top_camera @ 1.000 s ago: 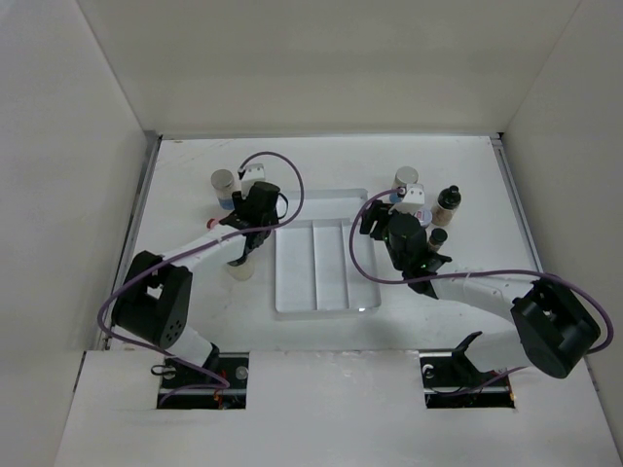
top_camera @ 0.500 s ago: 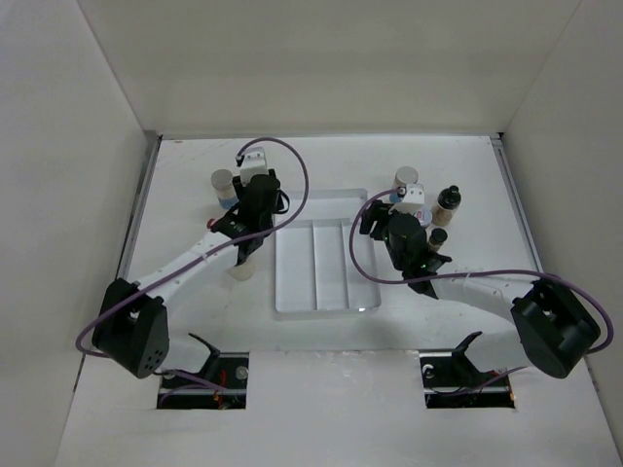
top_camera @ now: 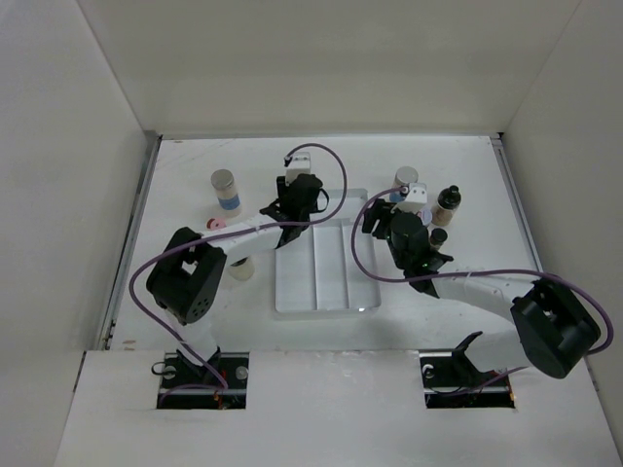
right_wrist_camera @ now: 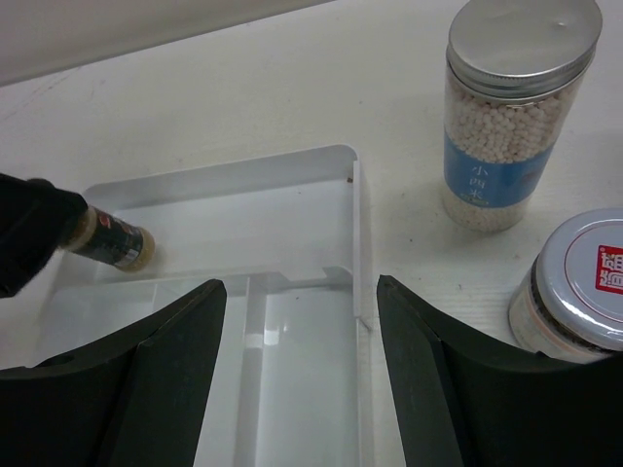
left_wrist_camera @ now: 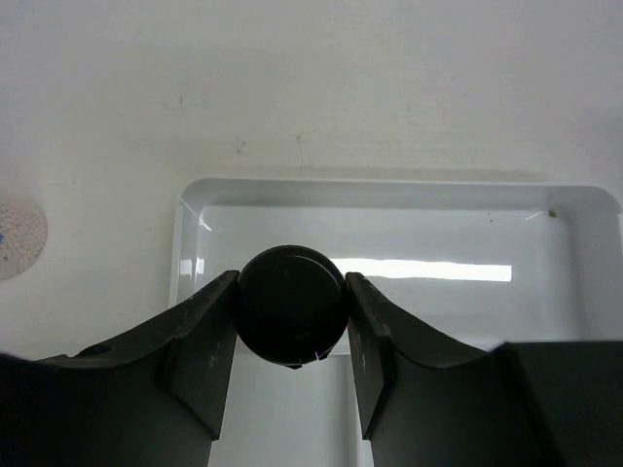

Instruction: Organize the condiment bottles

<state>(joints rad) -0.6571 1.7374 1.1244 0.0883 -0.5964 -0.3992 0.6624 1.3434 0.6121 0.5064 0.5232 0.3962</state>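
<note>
**Held bottle.** The small bottle (right_wrist_camera: 112, 238) is a narrow cylinder with a dark label band and pale, grainy contents. It lies on its side over the left end of the tray's far cross compartment. Contact with the tray floor cannot be determined. The bottle's round black cap (left_wrist_camera: 292, 304) is smooth and glossy.

**Left tool.** The left tool (left_wrist_camera: 292, 292) is pinching the small bottle. Its two dark, matte fingers (left_wrist_camera: 200, 350) press on opposite sides of the cap.

**Tray.** The tray (right_wrist_camera: 355, 209) is white, glossy plastic with rounded corners. Thin ribs divide it into one cross compartment at the far end and long parallel lanes nearer the arms.

**Right tool.** The right tool (right_wrist_camera: 302, 379) is spread and holds nothing. Its broad black fingers hang above the right side of the tray.

**Other bottles, located from the tray.**
- Just right of the far corner: the bead bottle (right_wrist_camera: 511, 107). It is an upright clear cylinder with a brushed grey lid and a blue label, and it is filled with small white beads.
- Nearer, on the right: the jar (right_wrist_camera: 584, 282). It is squat, with a flat white lid bearing a red mark.
- Farther right: the dark bottle (top_camera: 448, 202), which has a black cap.
- On the left: the grey-lidded bottle (top_camera: 225, 190) stands apart from the tray, and the pale bottle (top_camera: 240, 268) stands near the tray's left wall.

**Support.** All items but the held bottle rest on the white, matte table (top_camera: 185, 165).
</note>
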